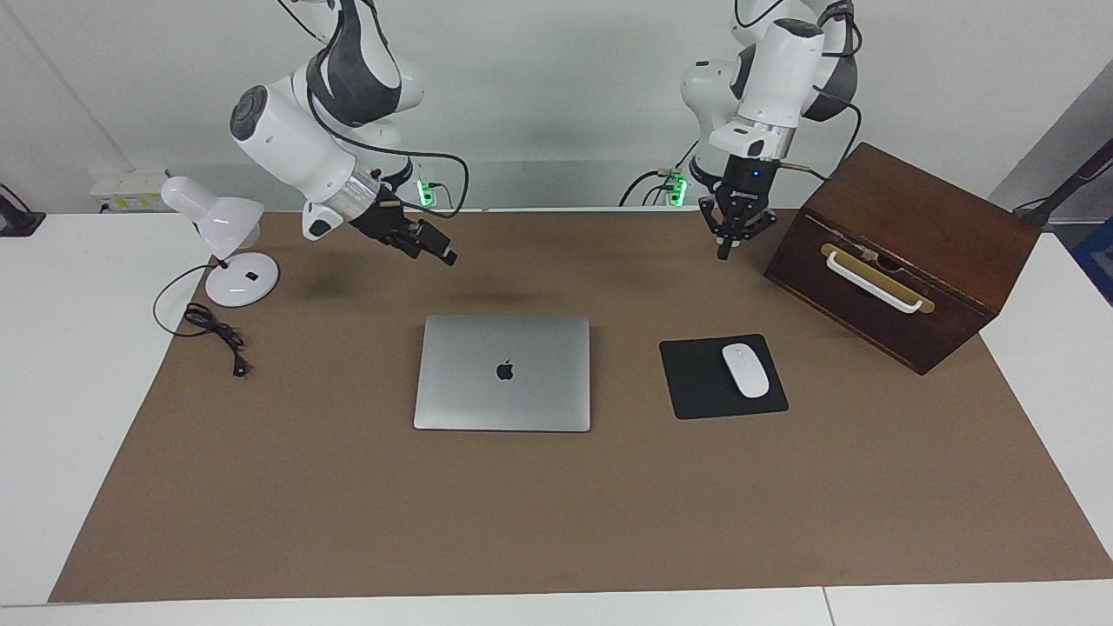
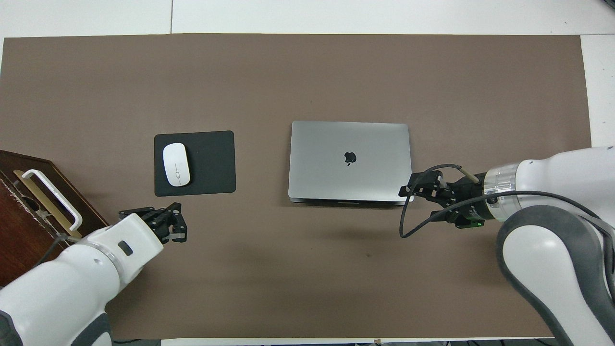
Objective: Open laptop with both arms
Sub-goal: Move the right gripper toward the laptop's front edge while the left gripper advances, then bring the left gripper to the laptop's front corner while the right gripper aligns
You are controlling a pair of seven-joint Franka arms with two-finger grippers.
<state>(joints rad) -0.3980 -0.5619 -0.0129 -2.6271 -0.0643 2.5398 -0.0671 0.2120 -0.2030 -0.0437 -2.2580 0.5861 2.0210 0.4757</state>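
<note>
Fingers on my left gripper were together, but those on my right gripper were too small to read as apart or together. My right gripper point(image 1: 445, 256) hung over the brown mat point(image 1: 556, 522) near a corner of the thin silver-grey metal laptop point(image 1: 503, 373). That laptop lay shut and flat mid-mat, dark apple logo up, beside the black square mouse pad point(image 1: 696, 382). My left gripper point(image 1: 724, 252) hung by the dark wooden box point(image 1: 939, 252).

My thin silver-grey metal laptop point(image 1: 503, 372) lies closed mid-mat. The white oval mouse point(image 1: 745, 370) sits on the black square mouse pad point(image 1: 700, 380) beside it, toward my left arm's end.
</note>
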